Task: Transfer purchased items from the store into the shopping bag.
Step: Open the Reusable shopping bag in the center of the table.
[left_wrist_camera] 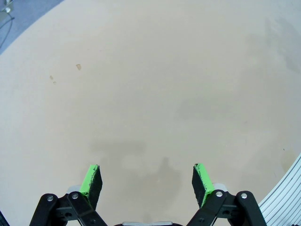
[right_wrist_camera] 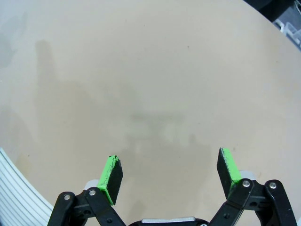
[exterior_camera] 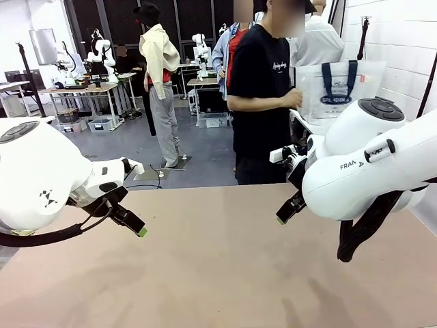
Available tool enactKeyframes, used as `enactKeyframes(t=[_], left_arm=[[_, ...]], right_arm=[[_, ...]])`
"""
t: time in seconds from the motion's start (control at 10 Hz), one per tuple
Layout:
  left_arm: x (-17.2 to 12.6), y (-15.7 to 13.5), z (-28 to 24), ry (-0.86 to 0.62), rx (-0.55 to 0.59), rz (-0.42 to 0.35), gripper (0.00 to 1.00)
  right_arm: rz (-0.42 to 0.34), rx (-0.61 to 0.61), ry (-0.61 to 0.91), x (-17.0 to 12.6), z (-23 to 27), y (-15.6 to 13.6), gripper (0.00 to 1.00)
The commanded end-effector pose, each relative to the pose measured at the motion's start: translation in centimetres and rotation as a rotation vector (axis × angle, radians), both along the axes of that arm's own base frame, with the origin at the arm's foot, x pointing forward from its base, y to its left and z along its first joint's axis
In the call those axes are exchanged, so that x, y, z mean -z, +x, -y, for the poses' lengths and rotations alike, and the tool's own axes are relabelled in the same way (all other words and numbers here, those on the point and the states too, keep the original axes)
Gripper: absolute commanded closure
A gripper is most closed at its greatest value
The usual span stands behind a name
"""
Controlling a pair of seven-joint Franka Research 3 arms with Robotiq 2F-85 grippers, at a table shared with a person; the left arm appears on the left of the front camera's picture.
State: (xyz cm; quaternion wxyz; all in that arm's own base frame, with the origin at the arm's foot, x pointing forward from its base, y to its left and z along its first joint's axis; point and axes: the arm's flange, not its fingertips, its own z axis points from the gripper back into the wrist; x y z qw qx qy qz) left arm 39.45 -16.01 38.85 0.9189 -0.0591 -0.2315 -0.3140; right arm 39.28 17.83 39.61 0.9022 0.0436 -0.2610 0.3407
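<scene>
shopping bag [exterior_camera: 338,85]: translucent white, navy strap handles; held up off the bench [exterior_camera: 218,273] at the far right side, against the person [exterior_camera: 259,89]; lower edge hidden behind the right arm's white casing.
hand [exterior_camera: 293,100]: the person's, placed at the bag's left edge; grip cannot be told exactly.
person: black T-shirt, standing beyond the bench's far edge.
left gripper [left_wrist_camera: 146,176]: jaws spread wide, nothing held between the green pads; hung above bare bench at the left side.
right gripper [right_wrist_camera: 169,167]: jaws spread wide, nothing held; hung above bare bench, right of the middle, near the far edge.
bench: beige top, faint gripper shadows seen under both grippers.
</scene>
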Motion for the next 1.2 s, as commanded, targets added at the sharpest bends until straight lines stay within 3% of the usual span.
enactKeyframes(t=[0.0, 1.1], left_arm=[[-0.01, 0.05, -0.13, -0.004, -0.007, -0.001, 0.0], [-0.01, 0.05, -0.13, -0.004, -0.007, -0.001, 0.0]], right_arm=[[0.0, 0.006, 0.006, -0.04, 0.05, 0.03, 0.0], [0.0, 0.006, 0.006, -0.04, 0.05, 0.03, 0.0]])
